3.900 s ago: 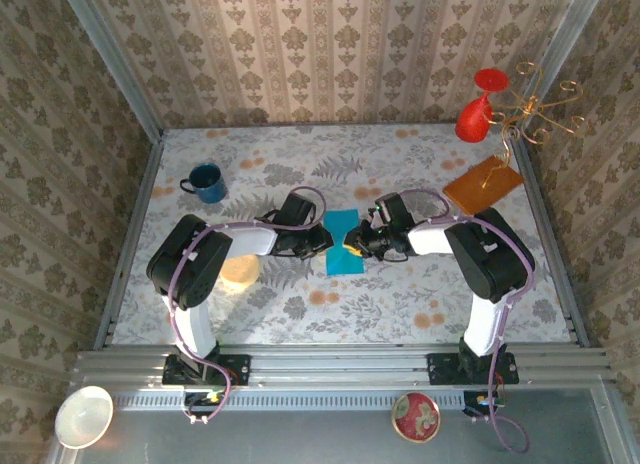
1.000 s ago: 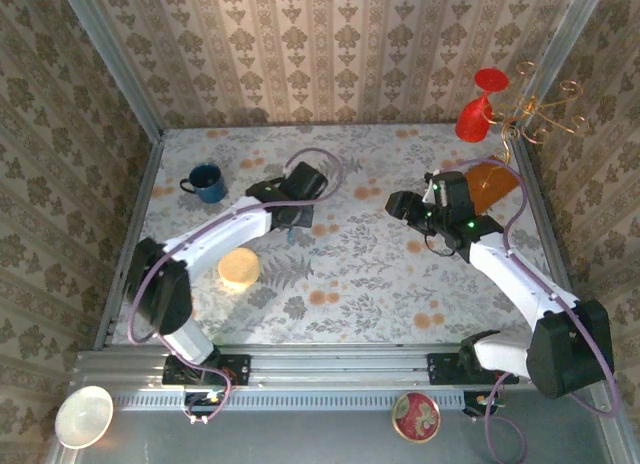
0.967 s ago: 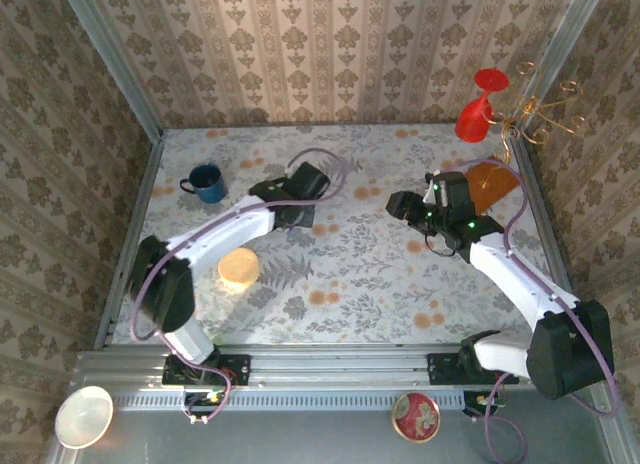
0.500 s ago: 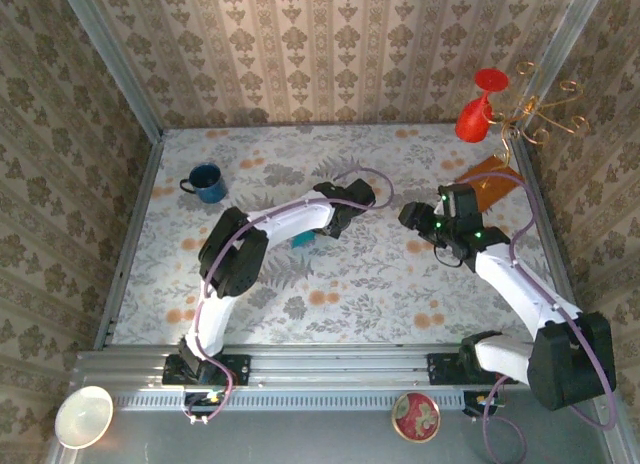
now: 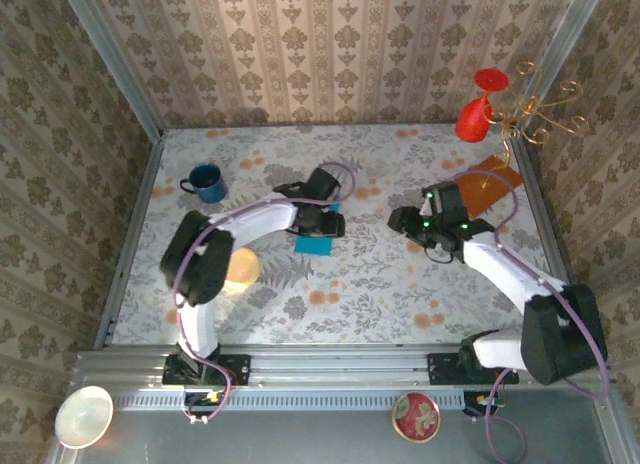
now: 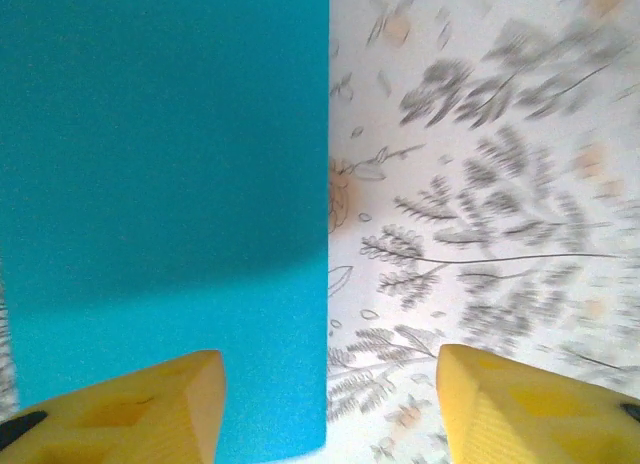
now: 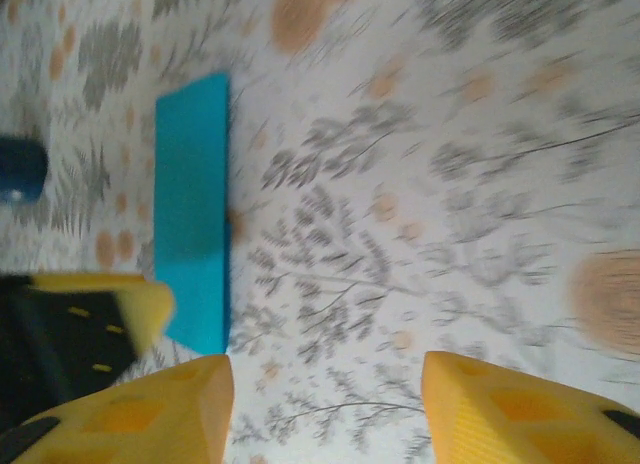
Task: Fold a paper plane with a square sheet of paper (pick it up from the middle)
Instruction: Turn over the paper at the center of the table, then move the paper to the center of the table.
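Floral cloth covers the table [image 5: 400,284], with patterned wallpaper on the walls around it. Near the middle of the top view the teal sheet of paper [image 5: 313,245] lies flat as a long narrow rectangle (a blue mug [image 5: 205,182] sits well off at the upper left). The left gripper [image 5: 322,222] hangs directly over the paper. In the left wrist view its yellow fingers [image 6: 130,414] stand apart, one above the paper and the other above bare cloth, pinching nothing. Right of centre, the right gripper [image 5: 400,222] is also spread well apart over bare cloth, holding nothing.
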